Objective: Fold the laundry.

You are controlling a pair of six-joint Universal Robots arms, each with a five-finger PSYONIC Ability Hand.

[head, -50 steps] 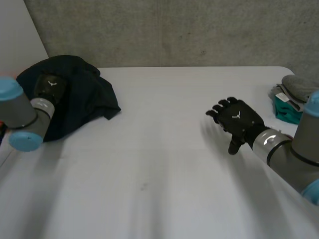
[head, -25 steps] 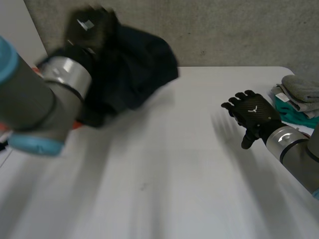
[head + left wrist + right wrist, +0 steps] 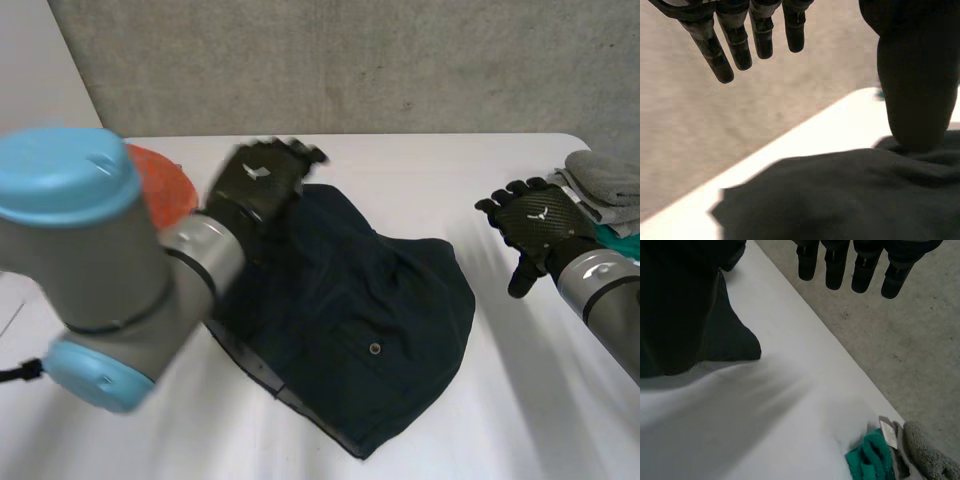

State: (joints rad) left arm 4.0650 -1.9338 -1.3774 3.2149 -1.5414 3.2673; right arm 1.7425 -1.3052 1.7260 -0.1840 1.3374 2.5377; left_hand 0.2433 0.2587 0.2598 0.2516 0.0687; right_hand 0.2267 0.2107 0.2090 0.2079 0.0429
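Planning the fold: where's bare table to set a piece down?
Free: table between dark garment and right hand, plus far strip by the wall. Crowded: folded stack at right edge; orange thing and left hand at the garment's left side.

Matt dark cloth garment (image 3: pixel 370 330) on smooth white table (image 3: pixel 520 400)
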